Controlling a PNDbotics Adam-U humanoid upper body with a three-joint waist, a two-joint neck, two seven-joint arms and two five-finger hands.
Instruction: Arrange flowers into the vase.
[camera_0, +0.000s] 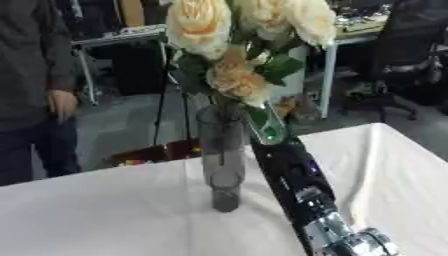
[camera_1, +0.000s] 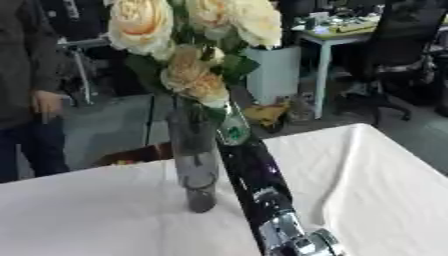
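Nearest the lens, right arm (camera_0: 302, 192): black forearm with a silver joint at the bottom edge, rising from the lower right and slanting up toward the left. Beneath and all around it, counter (camera_0: 105, 215) under a white cloth, creased to the arm's right.

At the arm's upper end, right hand (camera_0: 267, 127), mostly buried under leaves, only a green-tinted glossy part showing. Fingers hidden; spread, pressed together or pinching, cannot tell.

Above the hand and leaning a little to its left, flowers (camera_0: 210, 30): a bunch of large cream and peach blooms with dark green leaves, filling the top of both views. Two or three big pale blooms highest, a smaller peach bloom (camera_0: 236, 80) lower down, just above the hand. Stems dropping toward the hand and the vase mouth; whether held by the hand or already resting inside, cannot tell.

Just beside the hand on its left, vase (camera_0: 221, 160): tall, narrow, smoky grey glass cylinder, upright on the cloth, base close to the forearm's left side. Dark shape, seemingly stems, inside the upper part; lower part looking clear apart from a darker band near the base.

Beyond the hand, past the counter's far edge, grey floor.
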